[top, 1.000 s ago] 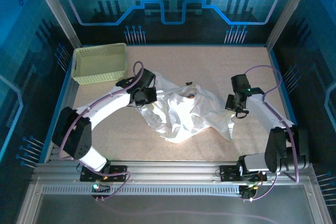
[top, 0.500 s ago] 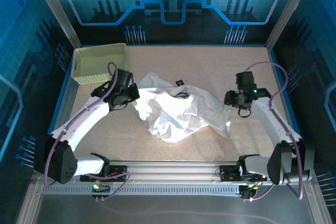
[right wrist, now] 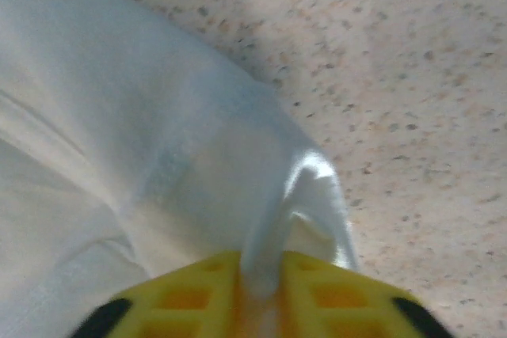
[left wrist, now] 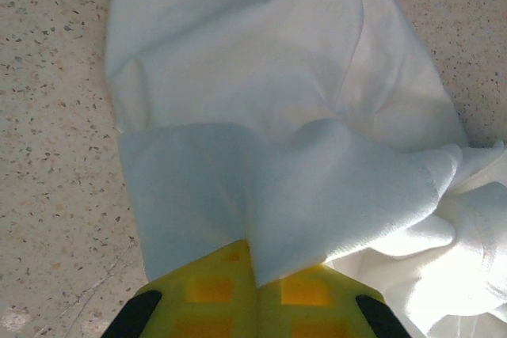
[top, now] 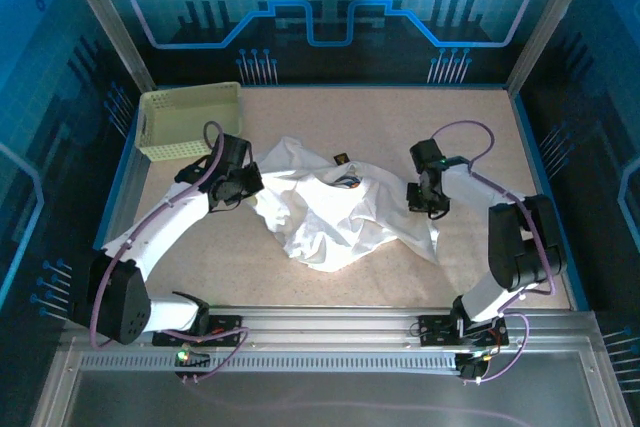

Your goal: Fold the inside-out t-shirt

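On the speckled table (top: 480, 137) the crumpled t-shirt (top: 345, 222) looks soft, light and limp; my left pincer (left wrist: 255, 279) and right pincer (right wrist: 261, 279) each clamp an edge fold, the sensible hold.

the t-shirt (top: 340, 217) lies in the middle of the table (top: 480, 137), the basket (top: 190, 122) behind it at far left
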